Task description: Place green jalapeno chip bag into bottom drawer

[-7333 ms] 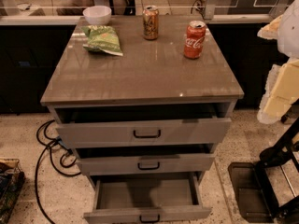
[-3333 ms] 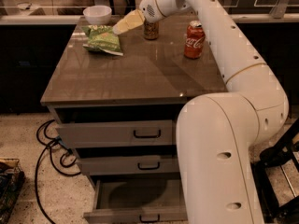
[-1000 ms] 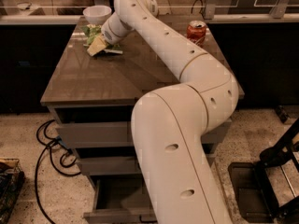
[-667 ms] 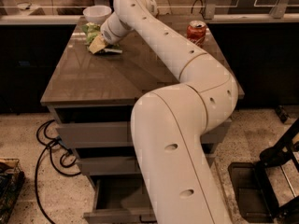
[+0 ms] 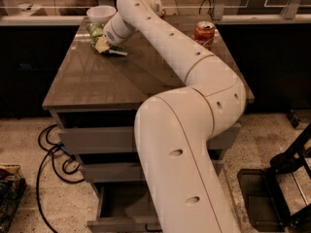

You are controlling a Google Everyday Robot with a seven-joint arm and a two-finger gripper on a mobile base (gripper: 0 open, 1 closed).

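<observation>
The green jalapeno chip bag [image 5: 94, 33] lies flat at the far left of the desk [image 5: 97, 84], just in front of a white bowl [image 5: 101, 13] and well apart from the red soda can [image 5: 204, 33] at the far right. By its look it is a light, crinkled foil pouch puffed with air. I would expect it to be soft, slippery on the skin and easily crushed, with brittle chips inside. It should weigh almost nothing, so the risk is not dropping it from load but having it squirt out of a pinch or fold away from one. The sealed edge or a gathered corner looks like the best place to hold it — stiffer than the belly, and no chips to break there.

The end effector [image 5: 103, 44] is down on the near end of the bag, covering much of it, with green showing behind it and a sliver of the bag's edge to its right. Whether it has closed on the bag or merely rests against it I cannot tell from this view.

The long white arm [image 5: 194, 81] sweeps from the lower middle of the view up and across the desk to reach it. Below, the bottom drawer [image 5: 109, 222] stands pulled out — partly hidden by the arm — so the drop point is ready. Black cables [image 5: 51, 149] trail on the floor at the left.
</observation>
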